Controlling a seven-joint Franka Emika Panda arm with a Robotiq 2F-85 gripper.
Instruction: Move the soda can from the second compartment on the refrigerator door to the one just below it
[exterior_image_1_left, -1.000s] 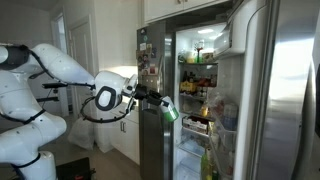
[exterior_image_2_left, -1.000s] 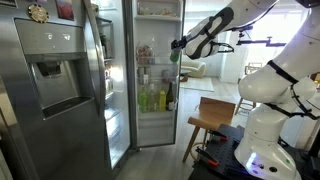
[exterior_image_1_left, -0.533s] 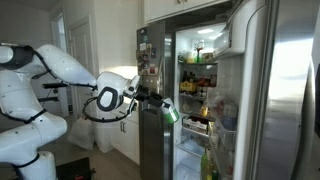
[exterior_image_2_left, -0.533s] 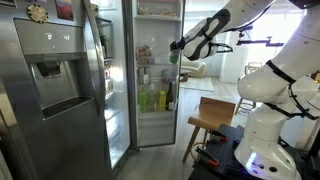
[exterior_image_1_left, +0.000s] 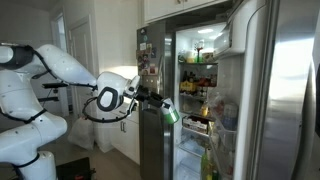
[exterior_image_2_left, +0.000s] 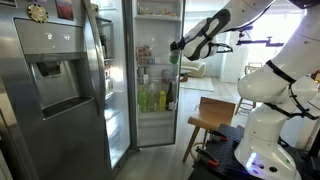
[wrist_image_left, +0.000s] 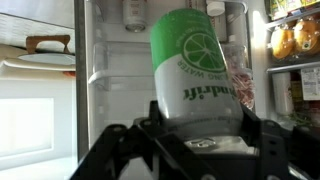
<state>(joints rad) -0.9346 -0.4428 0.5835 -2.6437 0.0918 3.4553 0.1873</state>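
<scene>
The soda can (wrist_image_left: 190, 60) is green and white with a lime picture. It fills the middle of the wrist view, upright between my gripper's (wrist_image_left: 198, 128) two black fingers, which are shut on its upper part. Behind it is the refrigerator door's white inner lining (wrist_image_left: 100, 90) with clear bins. In both exterior views the gripper (exterior_image_1_left: 160, 103) (exterior_image_2_left: 176, 48) holds the can (exterior_image_1_left: 171, 111) in the air at the open fridge, clear of the shelves. In an exterior view the can (exterior_image_2_left: 172, 57) is only a small green spot under the fingers.
Bottles of green and yellow drink (exterior_image_2_left: 152, 100) stand in a lower bin. Oranges (wrist_image_left: 285, 40) and other food sit on lit fridge shelves (exterior_image_1_left: 200, 75). A steel door with an ice dispenser (exterior_image_2_left: 50, 80) is close by. A wooden stool (exterior_image_2_left: 215, 115) stands beside the robot base.
</scene>
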